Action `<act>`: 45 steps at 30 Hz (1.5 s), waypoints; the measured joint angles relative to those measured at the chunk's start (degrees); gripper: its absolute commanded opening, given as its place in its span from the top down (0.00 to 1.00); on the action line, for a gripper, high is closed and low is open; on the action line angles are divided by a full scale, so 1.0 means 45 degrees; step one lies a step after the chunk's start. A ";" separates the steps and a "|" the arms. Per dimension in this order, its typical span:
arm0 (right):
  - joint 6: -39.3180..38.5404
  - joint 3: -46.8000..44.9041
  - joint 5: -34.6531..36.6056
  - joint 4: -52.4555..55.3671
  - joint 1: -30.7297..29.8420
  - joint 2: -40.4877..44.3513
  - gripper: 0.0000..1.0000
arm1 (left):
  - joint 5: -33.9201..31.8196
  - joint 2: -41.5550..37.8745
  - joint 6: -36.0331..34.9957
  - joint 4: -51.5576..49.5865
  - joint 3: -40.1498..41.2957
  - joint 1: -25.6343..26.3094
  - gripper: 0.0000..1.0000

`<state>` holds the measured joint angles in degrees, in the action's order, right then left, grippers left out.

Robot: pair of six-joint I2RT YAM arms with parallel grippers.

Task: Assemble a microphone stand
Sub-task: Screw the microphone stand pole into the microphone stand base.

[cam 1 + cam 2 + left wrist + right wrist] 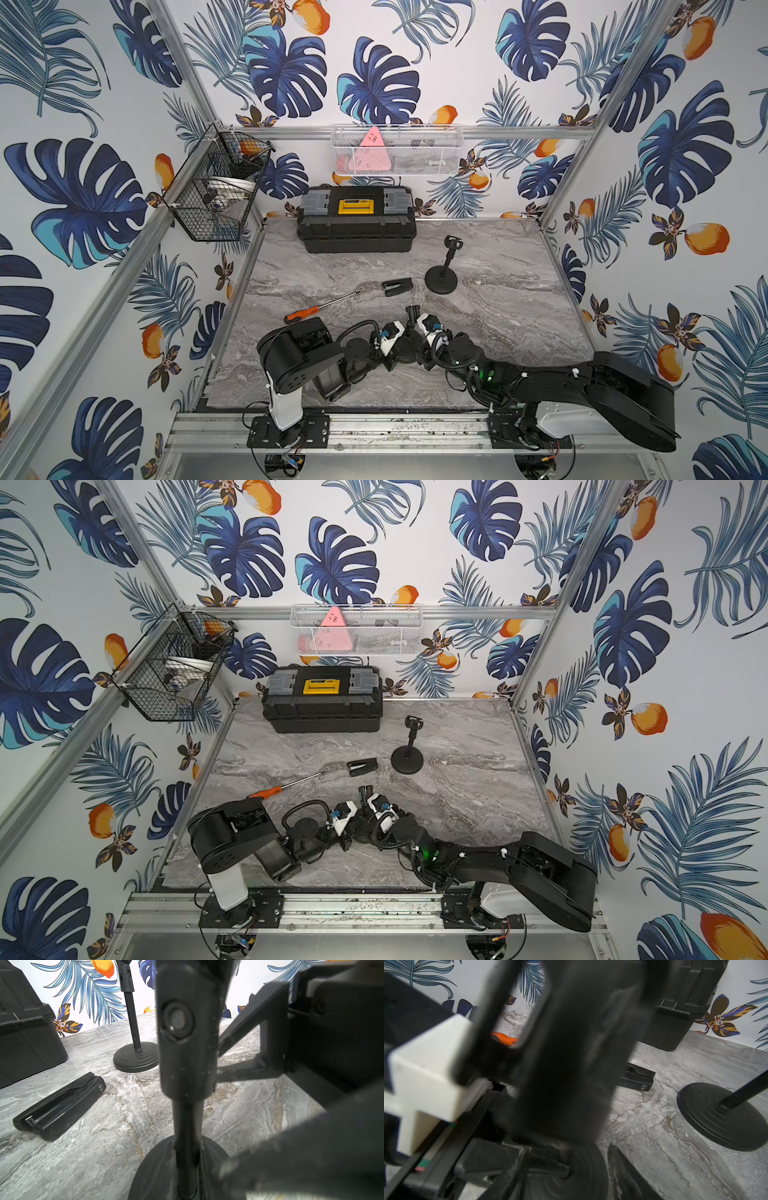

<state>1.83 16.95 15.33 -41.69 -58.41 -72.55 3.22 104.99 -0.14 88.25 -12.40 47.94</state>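
Near the 6 o'clock edge of the grey marbled worktop (519,332), the left hand (400,347) is clamping the pole of the black round-based microphone stand (412,314); the right hand (419,332) is gaping beside its head, with bare marble lying at 3 o'clock.

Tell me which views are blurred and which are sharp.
Left wrist: the near stand is soft up close, while the black stapler and far stand are crisp. Right wrist: the near stand is a dark smear; the table is sharp. Both top views: sharp, evenly lit.
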 measured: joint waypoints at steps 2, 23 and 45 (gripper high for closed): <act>-0.0408 -0.0350 -0.1588 0.0112 0.0986 0.0563 0.38 | -0.0005 0.0000 -0.0005 0.0029 0.0019 0.0005 0.82; -0.4862 0.2336 -1.2667 0.2458 0.5561 -0.0753 0.44 | 0.0000 -0.0029 -0.0034 0.0087 0.0097 0.0005 0.79; -0.5829 0.3638 -1.4814 0.2841 0.5824 -0.2409 1.00 | 0.0029 0.0253 -0.0083 0.0350 0.0015 0.0005 0.69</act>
<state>-24.40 33.32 -51.33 -28.91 -32.21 -83.40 3.36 106.13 -0.51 89.82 -12.34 47.97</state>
